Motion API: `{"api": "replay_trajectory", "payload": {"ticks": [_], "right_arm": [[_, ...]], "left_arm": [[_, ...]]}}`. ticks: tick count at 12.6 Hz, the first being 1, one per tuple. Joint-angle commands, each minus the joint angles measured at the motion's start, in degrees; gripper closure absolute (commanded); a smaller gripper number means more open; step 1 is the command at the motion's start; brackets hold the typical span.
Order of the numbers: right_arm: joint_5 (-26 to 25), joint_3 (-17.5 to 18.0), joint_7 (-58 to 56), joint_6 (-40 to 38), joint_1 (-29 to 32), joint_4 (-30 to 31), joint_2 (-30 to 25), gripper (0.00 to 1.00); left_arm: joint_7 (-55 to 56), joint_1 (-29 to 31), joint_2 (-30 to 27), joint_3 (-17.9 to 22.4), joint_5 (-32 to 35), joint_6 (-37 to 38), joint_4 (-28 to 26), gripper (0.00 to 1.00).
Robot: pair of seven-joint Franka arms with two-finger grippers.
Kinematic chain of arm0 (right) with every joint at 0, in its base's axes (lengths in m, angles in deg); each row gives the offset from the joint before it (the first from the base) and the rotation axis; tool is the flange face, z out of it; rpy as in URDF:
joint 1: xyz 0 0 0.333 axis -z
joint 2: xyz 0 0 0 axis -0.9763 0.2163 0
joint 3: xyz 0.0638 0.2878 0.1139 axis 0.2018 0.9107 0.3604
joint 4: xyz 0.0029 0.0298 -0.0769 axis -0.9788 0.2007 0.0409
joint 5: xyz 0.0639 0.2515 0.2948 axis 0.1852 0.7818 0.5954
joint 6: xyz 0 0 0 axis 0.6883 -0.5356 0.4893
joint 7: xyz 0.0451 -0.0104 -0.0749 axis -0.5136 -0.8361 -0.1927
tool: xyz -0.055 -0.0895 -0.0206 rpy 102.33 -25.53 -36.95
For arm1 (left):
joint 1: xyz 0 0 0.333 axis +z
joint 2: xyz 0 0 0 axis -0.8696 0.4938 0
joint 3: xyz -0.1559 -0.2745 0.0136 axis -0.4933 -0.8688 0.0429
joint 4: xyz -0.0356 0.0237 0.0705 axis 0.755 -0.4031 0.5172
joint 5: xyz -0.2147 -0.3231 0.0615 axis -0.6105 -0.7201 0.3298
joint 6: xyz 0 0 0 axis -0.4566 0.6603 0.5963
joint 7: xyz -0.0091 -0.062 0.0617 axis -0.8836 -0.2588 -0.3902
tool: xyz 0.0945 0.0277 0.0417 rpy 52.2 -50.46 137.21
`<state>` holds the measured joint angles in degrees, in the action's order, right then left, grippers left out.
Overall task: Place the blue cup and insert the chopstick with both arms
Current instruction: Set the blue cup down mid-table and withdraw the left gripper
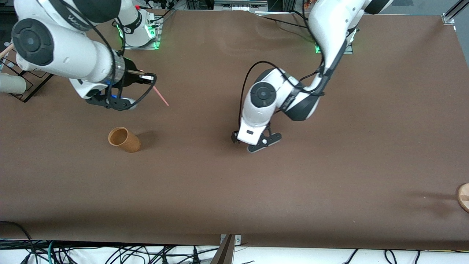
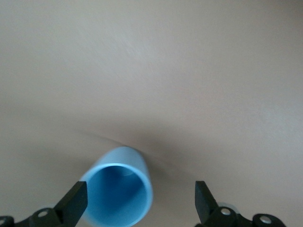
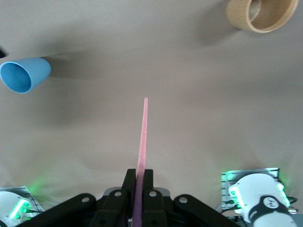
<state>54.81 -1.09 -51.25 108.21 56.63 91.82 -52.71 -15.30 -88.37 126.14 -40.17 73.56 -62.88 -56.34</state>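
Note:
The blue cup (image 2: 118,194) stands upright on the brown table, its mouth toward the left wrist camera. My left gripper (image 2: 139,203) is open, well above the table, with the cup below its fingers (image 2: 73,205), nearer to one than to the other. In the front view the left gripper (image 1: 253,143) hides the cup. My right gripper (image 3: 139,177) is shut on the pink chopstick (image 3: 142,137), which points out ahead of it. In the front view the right gripper (image 1: 150,79) holds the chopstick (image 1: 161,97) above the table. The blue cup also shows in the right wrist view (image 3: 23,74).
A tan-brown cup (image 1: 124,139) stands upright toward the right arm's end, nearer the front camera than the right gripper; it also shows in the right wrist view (image 3: 258,14). A black rack (image 1: 27,82) with a white cylinder (image 1: 11,84) stands at that end. A wooden disc (image 1: 463,196) sits at the table's edge.

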Motion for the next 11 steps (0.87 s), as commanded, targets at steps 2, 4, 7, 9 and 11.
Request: {"api": "replay_trajectory", "payload": {"ticks": [2, 4, 7, 9, 11], "right_arm": [[3.4, 0.1, 10.4, 2.7, -4.7, -7.9, 6.2, 0.88], [5.4, 0.1, 15.8, 7.0, -7.8, -10.6, 10.0, 0.88], [5.3, -0.2, 26.6, 15.0, -14.5, -16.6, 17.0, 0.88], [5.2, -0.2, 30.6, 19.9, -17.2, -17.2, 18.8, 0.88], [5.0, -0.5, 33.1, 22.4, -19.5, -17.4, 21.3, 0.88]], "left_arm": [[-21.9, 10.1, -11.5, 0.4, -2.4, 13.6, -1.9, 0.00], [-35.2, 14.4, -16.7, 2.8, -2.1, 20.8, -2.4, 0.00], [-51.0, 19.2, -23.9, 6.8, 1.0, 26.5, -3.0, 0.00], [-59.8, 22.8, -26.6, 8.1, 2.1, 28.2, -3.0, 0.00], [-61.0, 24.4, -30.1, 11.7, 1.6, 30.3, -3.8, 0.00]]}}
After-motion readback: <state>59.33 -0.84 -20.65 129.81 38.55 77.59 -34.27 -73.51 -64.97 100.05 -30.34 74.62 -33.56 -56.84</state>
